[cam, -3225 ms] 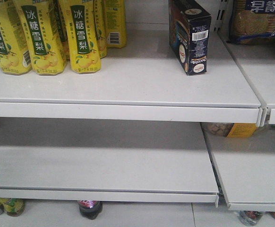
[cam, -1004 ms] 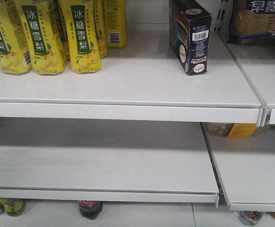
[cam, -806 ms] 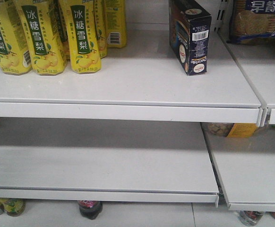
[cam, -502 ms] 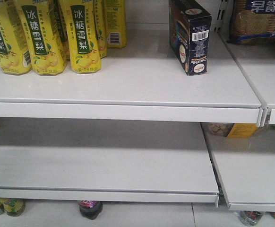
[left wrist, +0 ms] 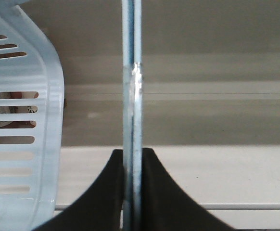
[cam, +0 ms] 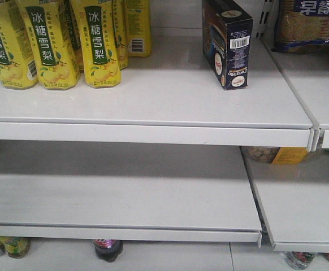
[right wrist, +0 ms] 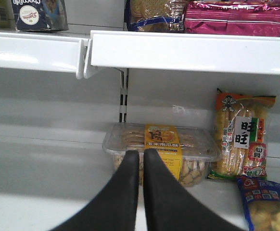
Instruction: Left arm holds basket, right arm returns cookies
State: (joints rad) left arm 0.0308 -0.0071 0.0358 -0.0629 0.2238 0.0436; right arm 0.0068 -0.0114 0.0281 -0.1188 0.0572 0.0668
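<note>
- The cookie box (cam: 228, 44) stands upright on the upper shelf (cam: 153, 101), toward 1 o'clock in the front view, with its barcode label facing the camera.
- No gripper touches the box; it stands alone, with bare shelf around its base.
- Yellow bottles (cam: 54, 42) crowd the same shelf at 10 to 11 o'clock, well apart from the box.
- A blue biscuit pack (cam: 311, 25) sits at 2 o'clock on the neighbouring shelf section, to the right of the box.
- The lower shelf (cam: 119, 192) spans the middle of the front view.
- In the left wrist view, the left gripper (left wrist: 133, 192) rises from 6 o'clock with its two black fingers pressed on a thin pale blue handle (left wrist: 132, 86), which runs straight up toward 12 o'clock.
- The basket (left wrist: 19, 125) fills the 9 o'clock side of that view, its slotted wall curving down beside the handle.
- In the right wrist view, the right gripper (right wrist: 141, 192) comes up from 6 o'clock with its fingers closed together and nothing between them.
- Beyond its tips sits a clear tub of snacks (right wrist: 161, 151) with a yellow label, on a lower shelf.
- The bottom of the cookie box (right wrist: 39, 14) shows at 11 o'clock in this view, on the shelf above.
- A tall snack bag (right wrist: 241, 134) stands at 3 o'clock, and a magenta pack (right wrist: 236, 17) lies at 1 o'clock.
</note>
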